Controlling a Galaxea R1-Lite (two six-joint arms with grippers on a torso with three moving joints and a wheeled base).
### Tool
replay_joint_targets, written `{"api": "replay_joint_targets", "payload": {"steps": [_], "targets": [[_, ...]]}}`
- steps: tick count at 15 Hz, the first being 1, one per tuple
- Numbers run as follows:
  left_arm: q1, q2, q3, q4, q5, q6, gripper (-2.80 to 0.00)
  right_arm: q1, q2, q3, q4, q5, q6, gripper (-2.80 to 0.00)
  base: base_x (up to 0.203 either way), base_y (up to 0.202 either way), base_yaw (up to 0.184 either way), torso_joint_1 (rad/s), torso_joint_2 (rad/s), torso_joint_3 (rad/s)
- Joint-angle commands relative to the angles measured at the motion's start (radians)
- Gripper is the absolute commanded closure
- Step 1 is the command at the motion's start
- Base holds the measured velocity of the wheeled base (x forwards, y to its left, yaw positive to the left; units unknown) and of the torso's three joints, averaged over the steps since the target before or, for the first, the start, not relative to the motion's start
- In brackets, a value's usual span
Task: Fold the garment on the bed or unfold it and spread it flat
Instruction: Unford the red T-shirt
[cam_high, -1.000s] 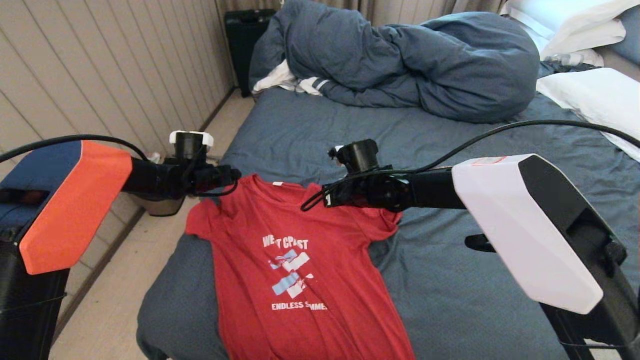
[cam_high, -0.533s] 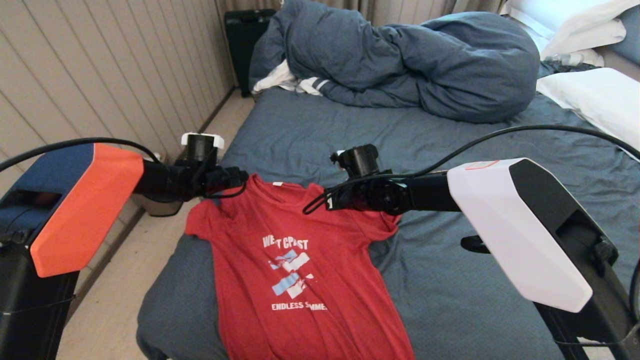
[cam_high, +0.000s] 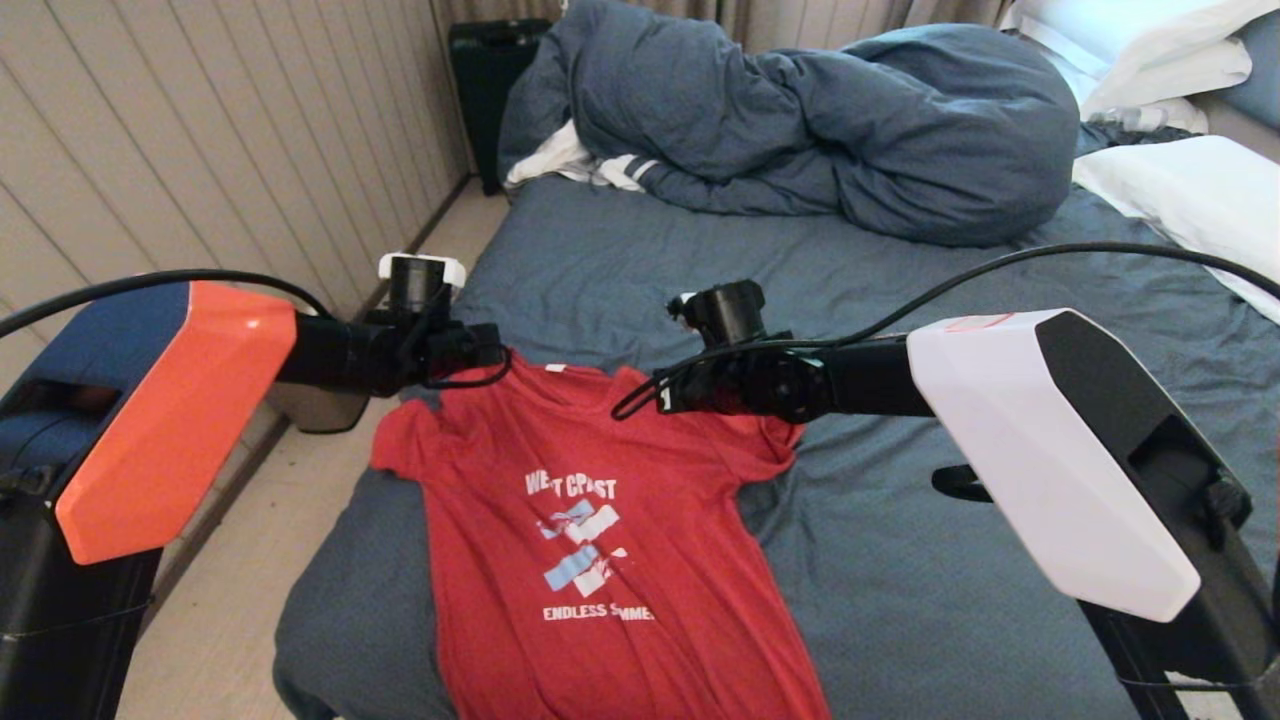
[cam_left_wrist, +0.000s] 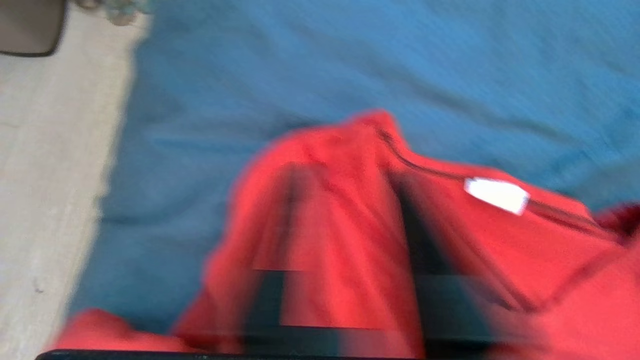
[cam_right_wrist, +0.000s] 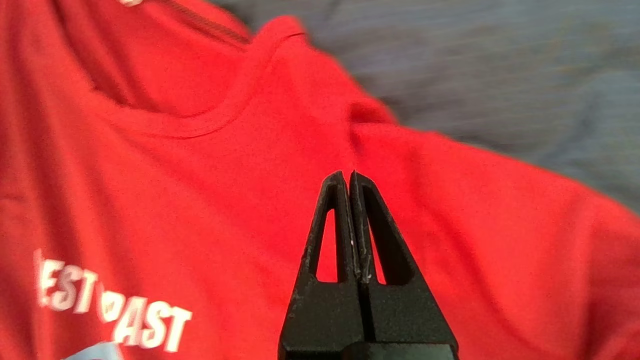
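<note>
The red T-shirt (cam_high: 590, 540) lies face up at the near corner of the bed (cam_high: 900, 560), its white lettering and pale chest graphic readable, its hem running toward me and out of the head view. Its collar end lies under my two grippers, with one sleeve spread toward the bed's edge below my left arm and the other rumpled beneath my right.

My right gripper (cam_right_wrist: 348, 175) is closed, its two black fingers pressed together with nothing between them. The tips sit over the shoulder of the shirt (cam_right_wrist: 250, 200), just beside the neckline, and I cannot tell whether they touch the fabric.

My left gripper (cam_left_wrist: 345, 200) is at the other shoulder, beside the collar and its small white label (cam_left_wrist: 496, 195). In the left wrist view the fingers are only two dark smears with red cloth bunched up between and around them, so I cannot tell whether they have clamped onto it.

Beyond both grippers stretches the wrinkled blue-grey sheet, then the heaped duvet (cam_high: 800, 130) with a white striped cloth (cam_high: 590, 165) tucked against it. White pillows (cam_high: 1180, 190) lie off past my right arm. Past my left arm are the pale floor (cam_high: 250, 600) and a panelled wall (cam_high: 200, 140).
</note>
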Motion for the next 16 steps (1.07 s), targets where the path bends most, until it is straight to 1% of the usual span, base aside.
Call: {"api": "replay_joint_targets", "payload": {"steps": [1,2,3,5,8,9,10,11,12,14,16], "targets": [[-0.015,-0.014,0.033,0.004,0.002,-0.002,0.0,-0.011,-0.019,0.003,0.005,-0.008,0.003,0.0,0.0,0.0,0.0,0.0,0.0,0.0],[-0.017,-0.041,0.091,0.006,0.004,-0.002,0.0,-0.015,-0.035,0.022,0.013,-0.025,0.002,0.0,0.0,0.0,0.0,0.0,0.0,0.0],[-0.017,-0.08,0.174,0.005,0.003,-0.004,0.0,-0.03,-0.056,0.042,0.021,-0.033,0.002,0.0,0.0,0.0,0.0,0.0,0.0,0.0],[-0.017,-0.163,0.342,0.002,0.0,-0.009,0.0,-0.048,-0.101,0.085,0.053,-0.034,0.008,0.0,0.0,0.0,0.0,0.0,0.0,0.0],[-0.018,-0.335,0.623,-0.011,-0.006,-0.017,0.0,-0.056,-0.17,0.157,0.083,-0.034,0.04,0.0,0.0,0.0,0.0,0.0,0.0,0.0],[-0.021,-0.4,0.696,-0.014,-0.008,-0.023,0.0,-0.067,-0.186,0.178,0.084,-0.034,0.049,0.0,0.0,0.0,0.0,0.0,0.0,0.0],[-0.027,-0.446,0.747,-0.017,-0.012,-0.044,0.0,-0.084,-0.19,0.19,0.087,-0.036,0.057,0.0,0.0,0.0,0.0,0.0,0.0,0.0],[-0.036,-0.466,0.773,-0.017,-0.01,-0.1,0.0,-0.101,-0.191,0.194,0.093,-0.04,0.066,0.0,0.0,0.0,0.0,0.0,0.0,0.0],[-0.04,-0.474,0.79,-0.008,-0.006,-0.142,0.0,-0.122,-0.19,0.189,0.117,-0.047,0.074,0.0,0.0,0.0,0.0,0.0,0.0,0.0],[-0.04,-0.488,0.869,-0.014,-0.009,-0.173,0.0,-0.164,-0.177,0.171,0.206,-0.092,0.097,0.0,0.0,0.0,0.0,0.0,0.0,0.0],[-0.045,-0.469,0.921,-0.043,-0.027,-0.182,0.0,-0.189,-0.16,0.147,0.281,-0.143,0.108,0.0,0.0,0.0,0.0,0.0,0.0,0.0]]}}
